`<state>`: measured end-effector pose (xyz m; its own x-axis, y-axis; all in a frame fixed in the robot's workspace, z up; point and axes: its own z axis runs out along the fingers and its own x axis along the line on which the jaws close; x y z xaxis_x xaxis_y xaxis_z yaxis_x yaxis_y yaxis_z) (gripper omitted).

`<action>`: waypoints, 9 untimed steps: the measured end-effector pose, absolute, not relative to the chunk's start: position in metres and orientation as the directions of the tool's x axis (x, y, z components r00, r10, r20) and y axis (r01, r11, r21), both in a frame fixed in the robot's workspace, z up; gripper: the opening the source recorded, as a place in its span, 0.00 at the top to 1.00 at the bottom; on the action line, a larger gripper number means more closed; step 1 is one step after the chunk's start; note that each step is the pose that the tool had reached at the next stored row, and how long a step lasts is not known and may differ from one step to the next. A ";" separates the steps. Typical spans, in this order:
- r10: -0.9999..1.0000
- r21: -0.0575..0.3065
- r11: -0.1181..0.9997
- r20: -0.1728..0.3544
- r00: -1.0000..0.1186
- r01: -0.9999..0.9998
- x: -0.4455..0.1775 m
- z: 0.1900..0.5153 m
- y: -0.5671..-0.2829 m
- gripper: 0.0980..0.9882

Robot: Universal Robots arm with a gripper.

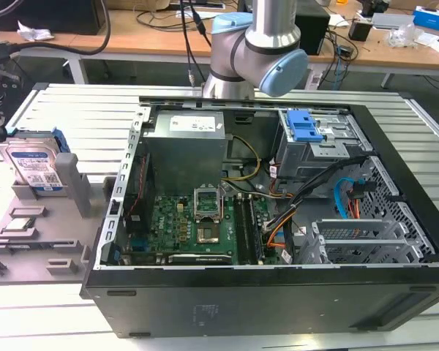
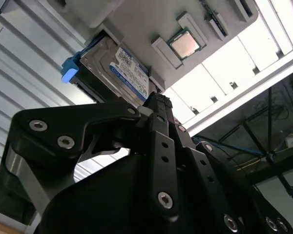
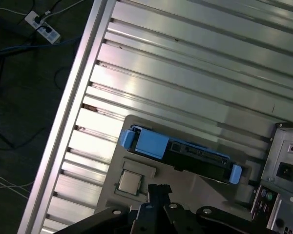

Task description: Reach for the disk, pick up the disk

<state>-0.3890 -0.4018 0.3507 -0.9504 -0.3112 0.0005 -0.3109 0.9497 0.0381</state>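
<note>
Gripper above the disk on its holder, not touching it.
In the exterior view, the flat rectangular silver-metal disk (image 1: pixel 33 164) with a blue-and-white label and blue side frame stands on edge in a grey plastic holder (image 1: pixel 69 186) on the ribbed aluminium table (image 1: pixel 80 110), at 9 o'clock from the open black computer case (image 1: pixel 278 292). A small square silver processor chip (image 1: pixel 18 224) lies at 6 o'clock from the disk. In both wrist views, the black gripper (image 2: pixel 158 100) (image 3: pixel 159 189) has its tips pressed together, holds nothing and sits near the disk (image 2: pixel 117 73) (image 3: pixel 185 151), clear of it.
</note>
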 end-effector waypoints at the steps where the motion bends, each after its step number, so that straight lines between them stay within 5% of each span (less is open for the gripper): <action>1: -0.318 0.038 0.947 0.000 -0.948 -0.318 -0.389 0.351 -0.402 0.99; 9: -0.394 0.038 0.919 0.000 -0.919 -0.394 -0.389 0.351 -0.402 0.99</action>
<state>-0.3890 -0.4018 0.3507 -0.9192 -0.3938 0.0005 -0.3935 0.9185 0.0382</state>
